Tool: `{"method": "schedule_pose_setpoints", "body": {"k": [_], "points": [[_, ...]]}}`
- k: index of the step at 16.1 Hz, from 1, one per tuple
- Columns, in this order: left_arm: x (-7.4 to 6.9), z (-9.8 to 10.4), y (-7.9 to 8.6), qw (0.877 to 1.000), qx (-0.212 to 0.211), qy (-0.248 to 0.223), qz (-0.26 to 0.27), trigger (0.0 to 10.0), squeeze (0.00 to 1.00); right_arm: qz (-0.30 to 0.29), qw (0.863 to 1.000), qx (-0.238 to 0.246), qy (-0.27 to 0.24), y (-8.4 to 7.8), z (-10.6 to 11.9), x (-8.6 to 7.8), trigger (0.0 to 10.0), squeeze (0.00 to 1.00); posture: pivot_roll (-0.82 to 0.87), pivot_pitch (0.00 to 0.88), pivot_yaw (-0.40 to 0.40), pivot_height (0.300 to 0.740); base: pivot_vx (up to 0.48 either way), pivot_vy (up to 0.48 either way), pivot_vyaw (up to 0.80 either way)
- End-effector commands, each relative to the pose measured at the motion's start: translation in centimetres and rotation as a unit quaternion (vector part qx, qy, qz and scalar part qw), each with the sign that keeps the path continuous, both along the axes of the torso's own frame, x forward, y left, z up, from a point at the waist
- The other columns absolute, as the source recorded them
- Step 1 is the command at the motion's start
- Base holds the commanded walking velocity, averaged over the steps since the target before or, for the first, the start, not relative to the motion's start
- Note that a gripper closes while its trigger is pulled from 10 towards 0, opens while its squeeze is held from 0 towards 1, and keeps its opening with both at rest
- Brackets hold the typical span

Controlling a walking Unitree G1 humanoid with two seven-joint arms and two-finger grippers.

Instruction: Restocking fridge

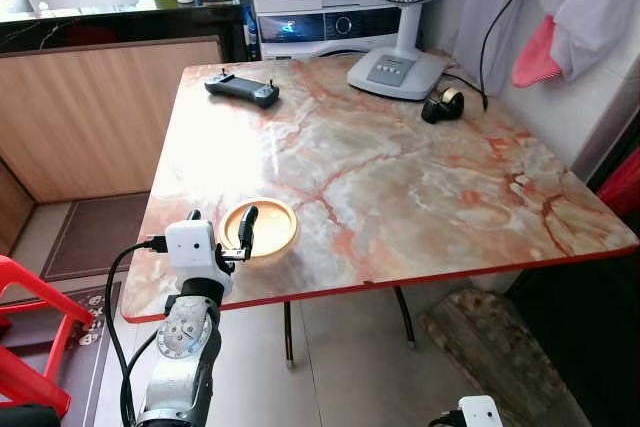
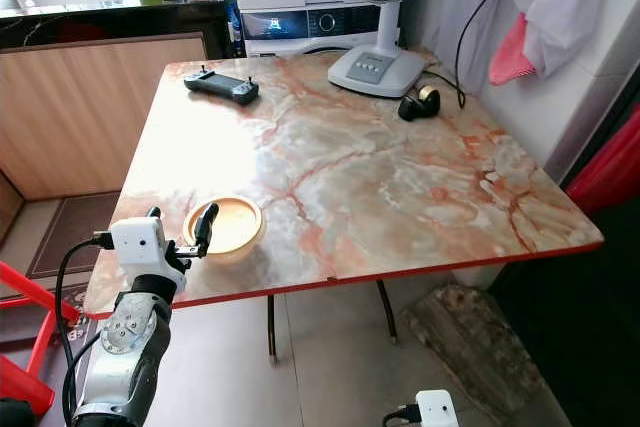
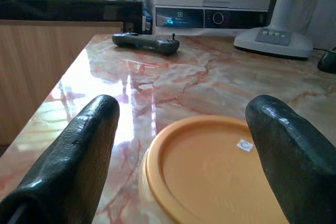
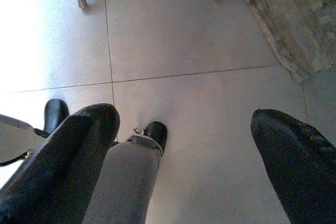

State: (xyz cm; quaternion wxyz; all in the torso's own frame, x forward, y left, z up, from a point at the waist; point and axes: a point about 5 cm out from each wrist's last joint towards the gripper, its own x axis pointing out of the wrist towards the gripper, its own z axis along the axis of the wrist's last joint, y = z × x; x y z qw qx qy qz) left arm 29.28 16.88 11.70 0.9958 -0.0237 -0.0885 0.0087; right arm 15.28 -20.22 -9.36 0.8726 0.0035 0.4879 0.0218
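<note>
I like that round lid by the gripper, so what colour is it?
The lid is orange, clearest in the left wrist view.

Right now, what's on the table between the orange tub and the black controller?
Nothing: just bare marble tabletop between the round orange-lidded tub and black controller, in the left eye view.

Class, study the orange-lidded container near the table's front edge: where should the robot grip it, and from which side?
Grip the round orange-lidded container across its side wall just under the lid rim, coming level from the table's near edge. It is low, flat-topped and upright, and the open left hand is still above and in front of it, so closing across its width looks most secure.
</note>
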Motion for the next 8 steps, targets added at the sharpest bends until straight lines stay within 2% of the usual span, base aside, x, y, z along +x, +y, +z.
{"method": "schedule_pose_setpoints", "body": {"k": [1,6,8], "points": [[0.18,0.83,-0.30,1.000,0.010,-0.013,-0.009,10.0,0.00,-0.002,1.000,0.001,0.002,-0.09,0.00,-0.02,10.0,0.00,0.01,0.000,-0.010,0.740,0.247,0.000,0.00],[0.22,0.95,-0.33,1.000,0.012,-0.016,-0.011,10.0,0.00,-0.004,1.000,0.004,0.002,0.02,-0.02,-0.02,10.0,0.00,0.01,0.000,-0.006,0.740,0.250,0.000,0.00],[0.13,1.09,-0.22,1.000,0.013,-0.021,-0.009,10.0,0.00,-0.003,1.000,0.005,0.002,0.05,-0.02,-0.01,10.0,0.00,0.02,0.000,-0.007,0.740,0.000,0.000,0.00]]}}
